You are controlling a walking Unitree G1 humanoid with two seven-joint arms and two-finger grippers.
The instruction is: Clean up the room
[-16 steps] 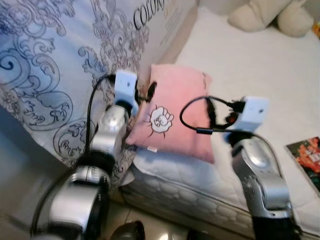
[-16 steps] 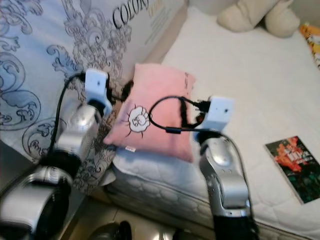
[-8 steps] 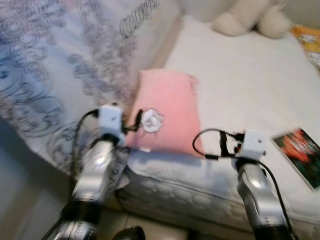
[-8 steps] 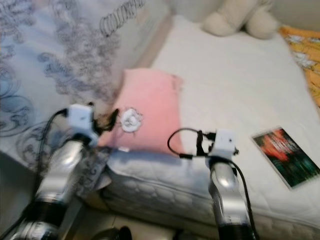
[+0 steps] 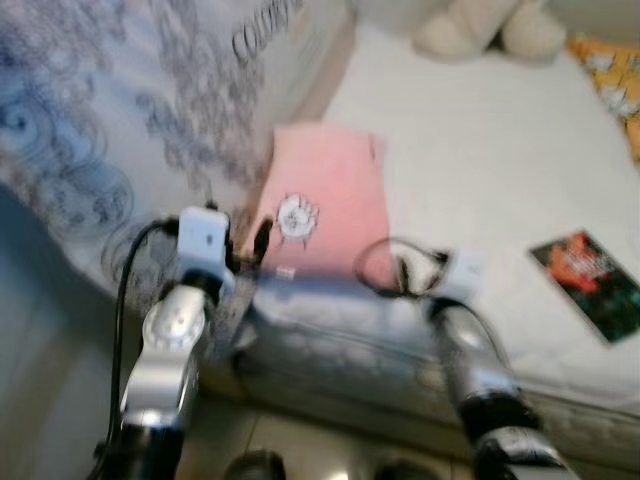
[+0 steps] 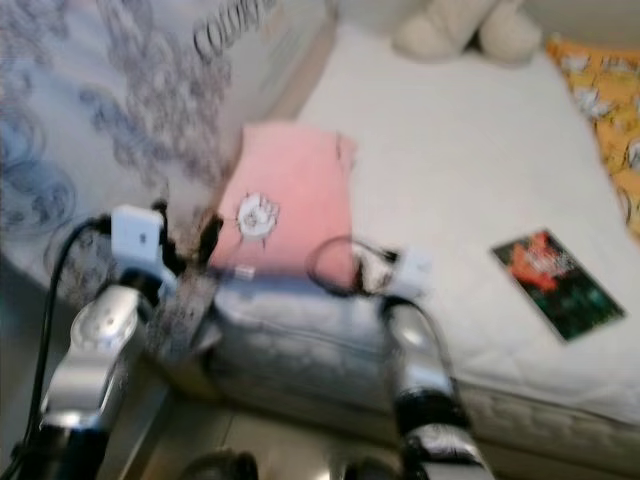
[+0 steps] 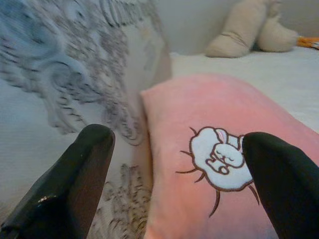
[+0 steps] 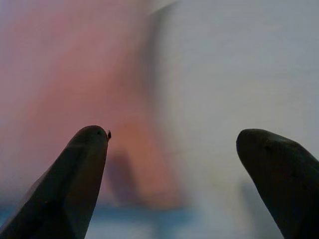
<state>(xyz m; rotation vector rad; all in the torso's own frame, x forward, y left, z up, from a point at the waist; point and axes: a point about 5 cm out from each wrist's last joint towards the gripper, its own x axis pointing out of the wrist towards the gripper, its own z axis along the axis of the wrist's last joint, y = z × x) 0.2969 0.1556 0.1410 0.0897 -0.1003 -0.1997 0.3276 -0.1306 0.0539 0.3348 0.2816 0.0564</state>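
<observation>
Room: a bedroom, head views blurred; a white mattress (image 5: 480, 140) runs from the lower middle to the upper right of the frame, with floor showing along the bottom edge.
Left background: a large pale duvet with grey scroll print (image 5: 110, 120) fills the upper left, lettering near its top edge.
Task's thing: a pink pillow (image 5: 325, 195) with a small white rabbit patch lies flat at the near edge of the mattress, centre of the frame, its left side just beside the duvet.
Other clutter: a dark book (image 5: 588, 282) lies flat at the right of the mattress, well apart from the pillow; a cream plush toy (image 5: 480, 25) sits at the top edge; an orange patterned cloth (image 6: 610, 110) shows at the upper right.
Left gripper (image 7: 174, 164): fingers spread wide, empty, aimed at the pillow's near left corner, just short of it.
Right gripper (image 8: 179, 164): fingers likewise apart, empty, facing the pillow's right edge and bare sheet; blurred.
Handling: the pillow looks soft, light and squashy, not fragile. It would likely sag if pinched at one corner, so a hold on opposite side edges, one gripper each, seems best.
Containers: no basket or bin can be made out.
</observation>
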